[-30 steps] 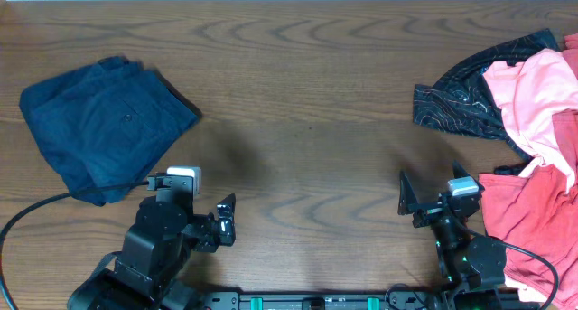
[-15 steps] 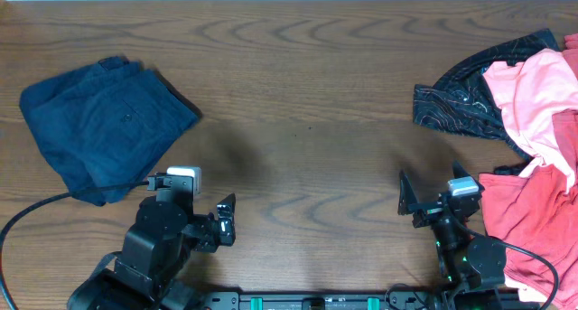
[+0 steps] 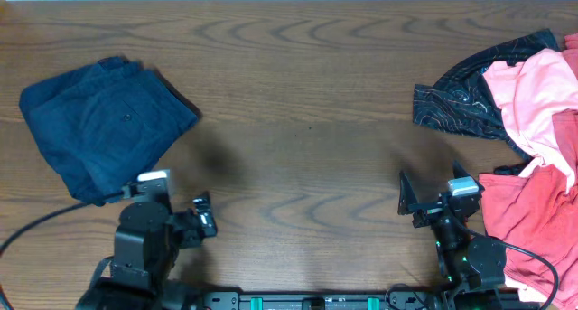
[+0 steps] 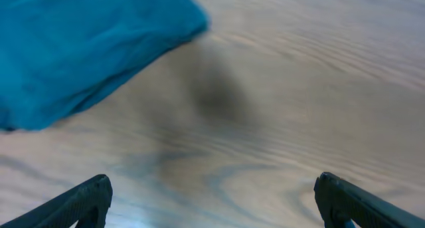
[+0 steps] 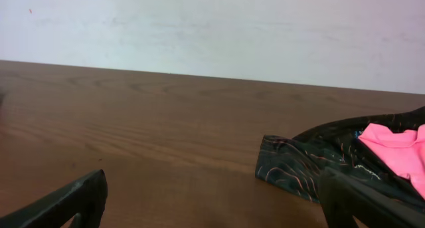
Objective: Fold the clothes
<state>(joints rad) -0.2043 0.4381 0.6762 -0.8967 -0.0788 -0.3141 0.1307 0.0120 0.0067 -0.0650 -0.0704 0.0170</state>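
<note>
The dark navy shorts (image 3: 104,129) lie folded at the table's left; a corner of them shows in the blurred left wrist view (image 4: 86,48). A pile at the right edge holds a black thin-patterned piece (image 3: 461,98), a coral-pink piece (image 3: 533,93) and a red piece (image 3: 528,229). The black piece (image 5: 312,161) and the pink piece (image 5: 398,145) also show in the right wrist view. My left gripper (image 3: 204,218) is open and empty over bare wood, right of the shorts (image 4: 212,205). My right gripper (image 3: 405,197) is open and empty, just left of the red piece (image 5: 212,205).
The brown wooden table (image 3: 307,120) runs between the shorts and the pile. A black cable (image 3: 36,211) trails from the left arm, below the shorts. A pale wall (image 5: 212,28) stands beyond the table's far edge.
My left arm has moved to the left, away from the table's middle. The right arm and the clothes have not moved.
</note>
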